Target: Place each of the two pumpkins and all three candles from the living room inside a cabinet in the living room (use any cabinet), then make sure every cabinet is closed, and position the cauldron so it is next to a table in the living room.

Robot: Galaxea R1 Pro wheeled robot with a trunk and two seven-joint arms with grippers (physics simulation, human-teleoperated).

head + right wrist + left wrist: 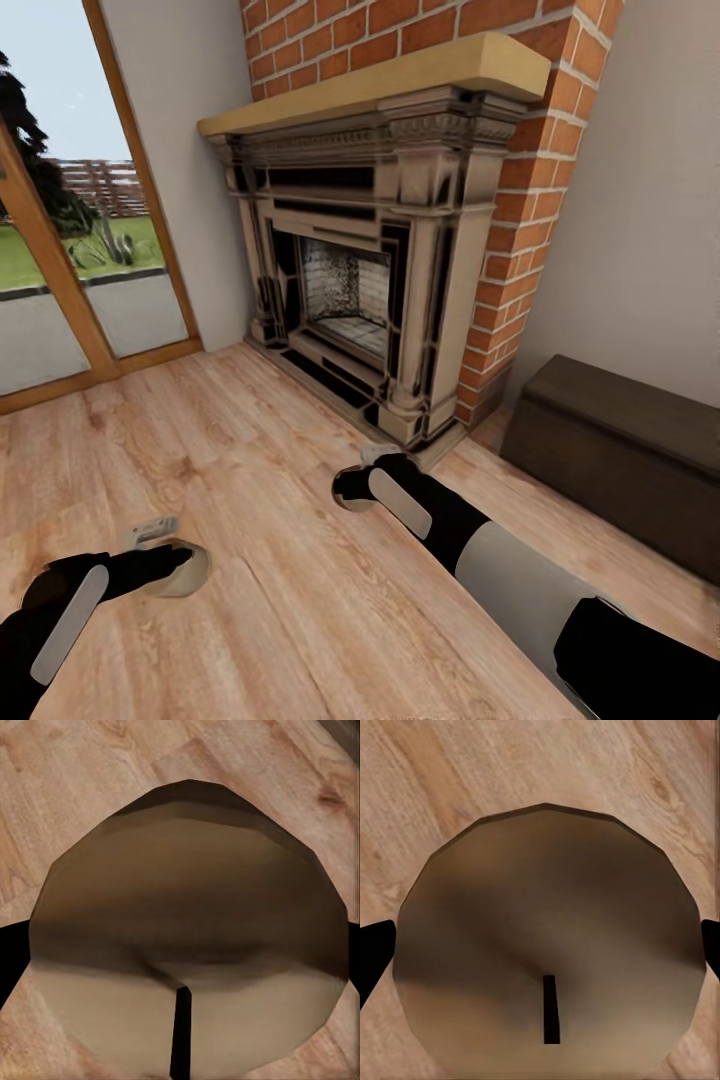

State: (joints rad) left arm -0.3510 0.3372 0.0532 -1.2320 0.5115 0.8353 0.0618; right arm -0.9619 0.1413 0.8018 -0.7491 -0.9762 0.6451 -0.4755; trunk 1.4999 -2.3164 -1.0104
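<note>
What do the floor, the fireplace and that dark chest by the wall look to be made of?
Floor: pale wood planks, going by the grain and seams, with a soft sheen. Fireplace: red brick with pale mortar lines, a light wooden mantel, and a cream, carved surround that could be stone or painted wood. Chest: seemingly dark brown matte wood.

Open floor [250,440] ahead (fireplace [370,270], cabinet [620,450] flank right).

Both arms are matte black with rounded housings. The right arm [520,580] carries a broad pale grey cylindrical sleeve between 2 black segments, plus a slim light grey oval inlay near its wrist. The left arm [60,620] bears a matching narrow grey oval strip. Black fingertips [373,952] edge each wrist view.
</note>
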